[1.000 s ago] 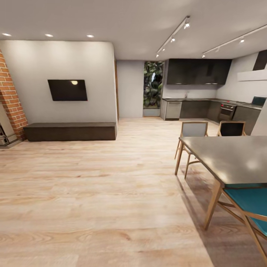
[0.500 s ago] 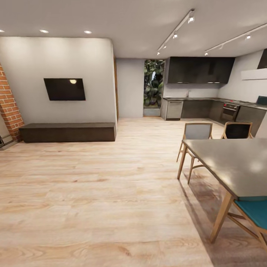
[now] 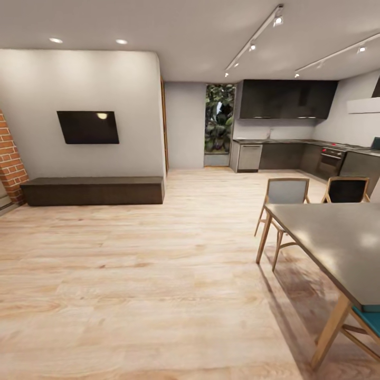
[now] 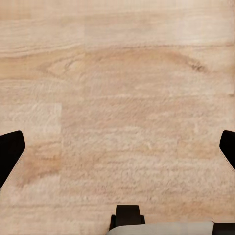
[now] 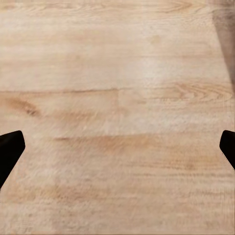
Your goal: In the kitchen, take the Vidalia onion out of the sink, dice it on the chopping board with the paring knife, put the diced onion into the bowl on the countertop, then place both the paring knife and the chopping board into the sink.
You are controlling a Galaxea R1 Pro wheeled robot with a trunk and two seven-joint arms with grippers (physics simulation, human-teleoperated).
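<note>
Head view: open-plan room with a pale wood plank floor across the whole foreground. A white wall at 10 o'clock carries a dark wall-mounted television. Below it a long, low dark bench sits on the floor against the wall. A strip of red brick wall stands at 9 o'clock.

The kitchen lies far off at 1 o'clock. Its countertop runs as a thin grey line over dark cabinet fronts, under a bank of dark upper cabinets, and turns along the right-hand wall, where an oven is set in. A small pale upright shape on the countertop by the back wall may be the tap; the sink itself is too small to make out. Knife, board, bowl and onion cannot be picked out at this range. A window with green foliage stands just left of the kitchen units.

A grey-topped dining table on wooden legs fills the 4 o'clock area. Two wooden-framed chairs, one grey and one black, stand at its far end. A teal chair seat shows at 5 o'clock.

Left wrist view: the left gripper hangs over bare floor, its dark fingertips spread wide, nothing between them.

Right wrist view: the right gripper is likewise wide apart over floor planks, holding nothing.
</note>
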